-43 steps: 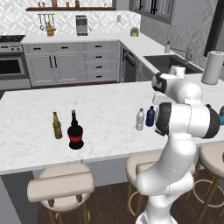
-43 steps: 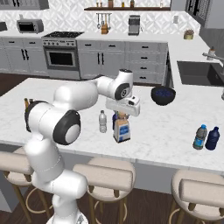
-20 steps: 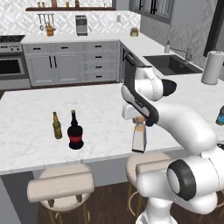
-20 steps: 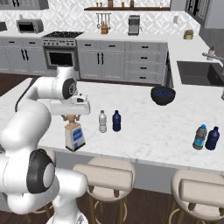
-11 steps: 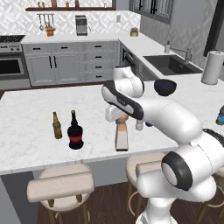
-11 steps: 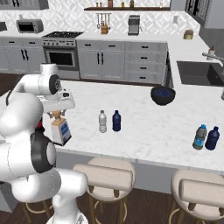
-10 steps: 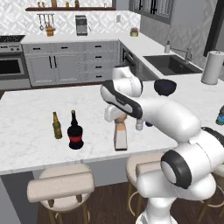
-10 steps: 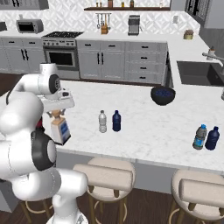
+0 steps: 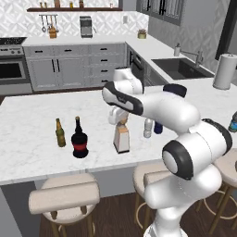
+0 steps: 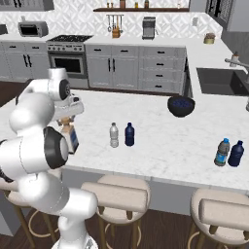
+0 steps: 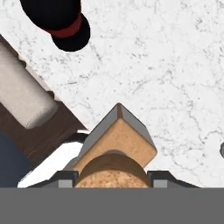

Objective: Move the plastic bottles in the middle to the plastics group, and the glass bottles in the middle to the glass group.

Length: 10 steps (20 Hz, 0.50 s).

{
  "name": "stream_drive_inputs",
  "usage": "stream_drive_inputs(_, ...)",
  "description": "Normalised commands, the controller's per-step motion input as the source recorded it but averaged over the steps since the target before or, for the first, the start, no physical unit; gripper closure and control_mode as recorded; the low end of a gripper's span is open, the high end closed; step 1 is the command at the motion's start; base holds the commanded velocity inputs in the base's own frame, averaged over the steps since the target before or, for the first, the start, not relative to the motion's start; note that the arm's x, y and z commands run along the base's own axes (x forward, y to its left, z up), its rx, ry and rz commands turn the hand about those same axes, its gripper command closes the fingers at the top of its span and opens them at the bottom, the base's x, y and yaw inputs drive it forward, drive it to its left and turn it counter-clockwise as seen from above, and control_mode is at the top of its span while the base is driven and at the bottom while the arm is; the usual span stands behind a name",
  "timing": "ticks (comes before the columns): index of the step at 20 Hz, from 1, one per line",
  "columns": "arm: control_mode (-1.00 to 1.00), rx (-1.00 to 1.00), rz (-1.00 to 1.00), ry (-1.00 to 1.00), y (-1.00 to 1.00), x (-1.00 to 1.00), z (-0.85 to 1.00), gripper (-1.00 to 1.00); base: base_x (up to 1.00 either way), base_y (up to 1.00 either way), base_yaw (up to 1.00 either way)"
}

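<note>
The gripper was closed on the tan stopper of the square pale bottle, its fingertips seen pressed against both sides of the stopper in the hand view. The square pale bottle was held upright over the marble counter, to the right of the black bottle with the red label (whether its base touched the counter could not be told). In the right base view the same bottle was seen partly hidden behind the arm, near the front edge of the counter.

The black bottle was taken as the landmark. The olive-amber bottle stood just beside it on its left. The square pale bottle was located near it on its right, apart from it. The clear bottle with the white cap and the dark blue bottle stood further right of the black bottle, beyond the square pale bottle, side by side and partly covered by the arm. In the right base view these two, clear and dark blue, stood upright just beside each other.

Well apart from the black bottle, near the far right end of the counter, a pair of small bottles stood together, and a dark bowl rested behind them. A stool stood below the counter edge in front of the black bottle.
</note>
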Motion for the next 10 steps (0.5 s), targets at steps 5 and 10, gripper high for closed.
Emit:
stream_drive_inputs(5, -1.0, 0.02, 0.26, 0.0, 0.35, 0.31, 0.0, 1.0, 0.0, 0.0, 0.0)
stream_drive_inputs(10, -1.0, 0.0, 0.14, 0.0, 0.52, 0.17, -0.01, 1.0, 0.0, 0.0, 0.0)
